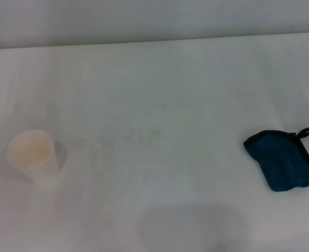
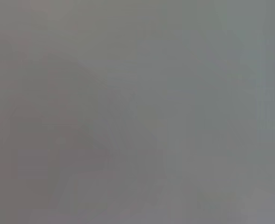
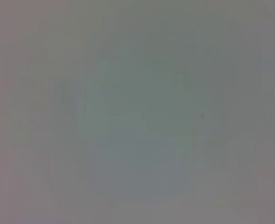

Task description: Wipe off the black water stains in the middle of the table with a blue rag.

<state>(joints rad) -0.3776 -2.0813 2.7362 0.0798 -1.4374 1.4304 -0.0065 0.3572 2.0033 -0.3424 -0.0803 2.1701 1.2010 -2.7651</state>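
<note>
Lying crumpled at the right edge of the head view, the blue rag (image 1: 281, 160) rests on the table (image 1: 159, 79), black loop toward the upper right. A white paper cup (image 1: 34, 156) stands at the left. No dark blob shows at the centre, only faint grey smudges (image 1: 138, 137), so the wiping looks finished, or the stain is too faint to see. Neither gripper appears in any view, and both wrist views show blank grey, so the rag's place relative to the fingers, and whether they are apart or together, cannot be told.
</note>
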